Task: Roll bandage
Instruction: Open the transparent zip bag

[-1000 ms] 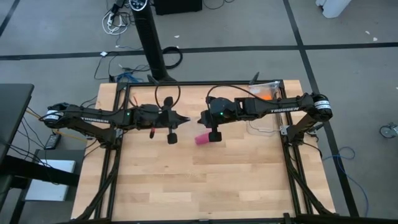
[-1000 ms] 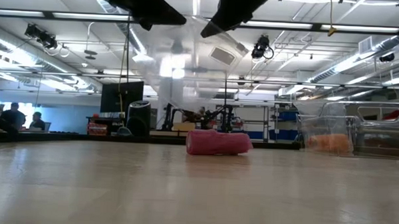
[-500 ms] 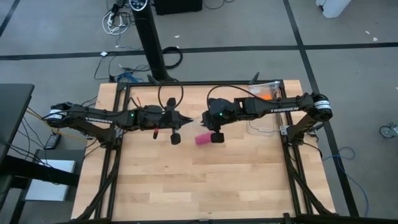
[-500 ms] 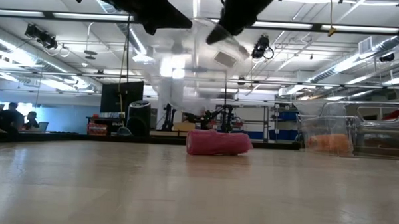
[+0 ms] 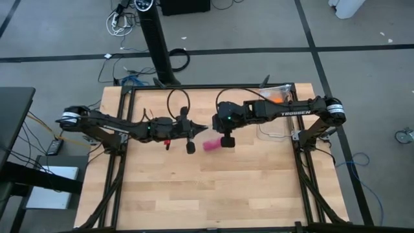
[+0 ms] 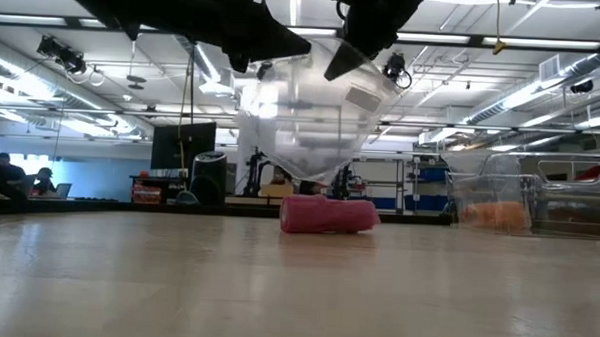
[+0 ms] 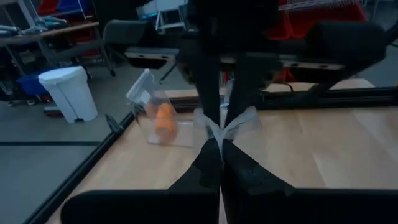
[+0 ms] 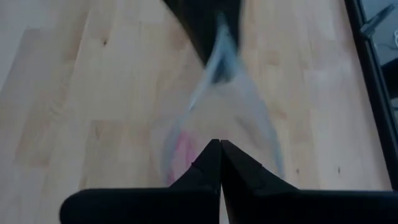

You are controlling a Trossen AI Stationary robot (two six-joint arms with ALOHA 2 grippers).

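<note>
The pink bandage roll (image 5: 210, 145) lies on its side on the wooden table (image 5: 213, 188), under both grippers; it also shows in the low view (image 6: 328, 215). A clear plastic bag (image 6: 307, 119) hangs above it between my two grippers. My left gripper (image 5: 203, 129) and my right gripper (image 5: 211, 125) stand tip to tip at the table's middle, each shut on the bag's upper part. Through the bag, the right wrist view shows the roll (image 8: 185, 149). My left gripper pinches the clear bag's upper edge (image 7: 219, 132) between its two shut fingers, coming level from the table's left. The bag hangs below, clear of the table. My right gripper pinches the bag's upper edge (image 8: 217, 134) between its two shut fingers, coming slanted down from the table's right. The bag bulges below the fingers and stays above the bandage roll.
An orange roll (image 5: 277, 99) lies in a clear container at the table's far right corner; it also shows in the low view (image 6: 494, 213) and the left wrist view (image 7: 163, 121). Bare wood lies toward the near edge.
My left gripper has gone toward the table's right edge, up close to my right gripper. The clear bag, spread wide between the two grippers before, now bulges into a rounder pouch hanging lower over the bandage roll. The roll has stayed in place.
</note>
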